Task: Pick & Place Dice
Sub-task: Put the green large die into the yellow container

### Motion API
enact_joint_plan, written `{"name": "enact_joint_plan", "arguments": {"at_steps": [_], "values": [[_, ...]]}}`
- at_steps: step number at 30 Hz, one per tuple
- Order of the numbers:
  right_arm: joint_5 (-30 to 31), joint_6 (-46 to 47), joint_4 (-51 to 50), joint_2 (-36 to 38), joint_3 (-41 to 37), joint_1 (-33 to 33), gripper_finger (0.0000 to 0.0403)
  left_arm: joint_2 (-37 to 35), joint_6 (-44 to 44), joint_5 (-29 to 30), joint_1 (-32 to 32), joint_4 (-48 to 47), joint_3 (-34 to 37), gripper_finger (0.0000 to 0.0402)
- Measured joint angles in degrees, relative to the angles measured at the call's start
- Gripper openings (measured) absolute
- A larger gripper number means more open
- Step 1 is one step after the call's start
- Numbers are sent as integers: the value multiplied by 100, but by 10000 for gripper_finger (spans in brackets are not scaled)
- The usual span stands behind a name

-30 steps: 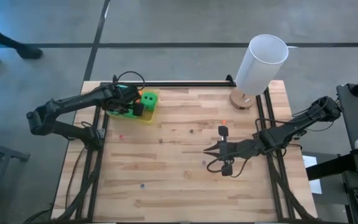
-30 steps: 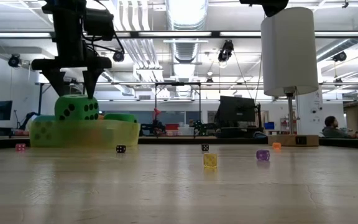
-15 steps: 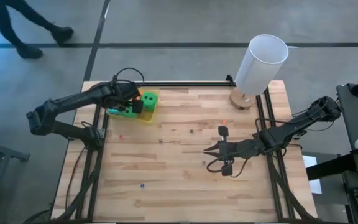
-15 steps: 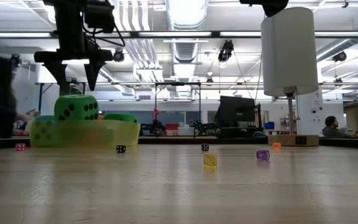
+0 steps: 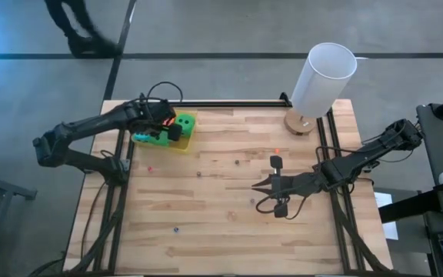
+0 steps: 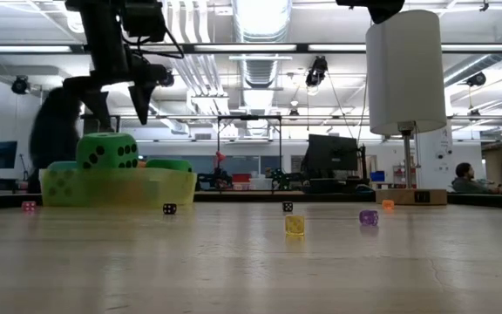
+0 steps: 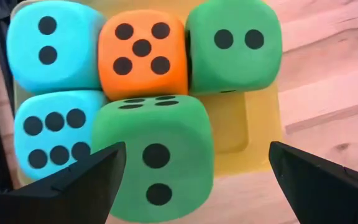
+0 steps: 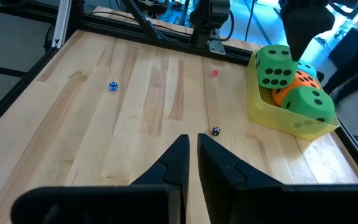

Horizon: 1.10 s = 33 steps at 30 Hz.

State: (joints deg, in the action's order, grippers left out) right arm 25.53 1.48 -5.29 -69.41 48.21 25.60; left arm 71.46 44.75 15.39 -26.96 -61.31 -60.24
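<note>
The translucent yellow tray [image 5: 181,143] stands near the table's far left corner. It holds the five dice: two teal [image 7: 51,43], one orange-red [image 7: 143,53] and one green [image 7: 232,43] on its floor. The second green die [image 7: 154,155] rests on top of the others [image 6: 107,150]. My left gripper [image 7: 194,180] hangs open above this top die [image 5: 184,121], its fingers wide apart and clear of it [image 6: 116,100]. My right gripper [image 5: 258,187] is shut and hangs high over the table's right middle [image 8: 191,140], far from the tray [image 8: 291,124].
Tiny dice lie scattered on the boards: yellow [image 6: 295,225], purple [image 6: 369,217], black [image 6: 170,208], pink [image 6: 29,207], blue [image 8: 112,86]. A tall white cylinder [image 5: 323,77] on a wooden base stands at the far right corner. A person [image 5: 79,27] walks beyond the far edge.
My left gripper has risen from close above the top green die and tipped a little, staying open. The dice and tray have kept still. A person has walked along beyond the far edge.
</note>
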Motion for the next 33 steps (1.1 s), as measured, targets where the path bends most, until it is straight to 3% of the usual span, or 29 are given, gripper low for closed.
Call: {"name": "enact_joint_plan", "arguments": {"at_steps": [25, 33], "values": [[1, 0, 1, 0, 0, 0, 28, -4, -3, 87, -2, 929, 1025, 399], [1, 0, 0, 0, 0, 0, 28, -7, -96, -142, -1, 882, 756, 399]]}}
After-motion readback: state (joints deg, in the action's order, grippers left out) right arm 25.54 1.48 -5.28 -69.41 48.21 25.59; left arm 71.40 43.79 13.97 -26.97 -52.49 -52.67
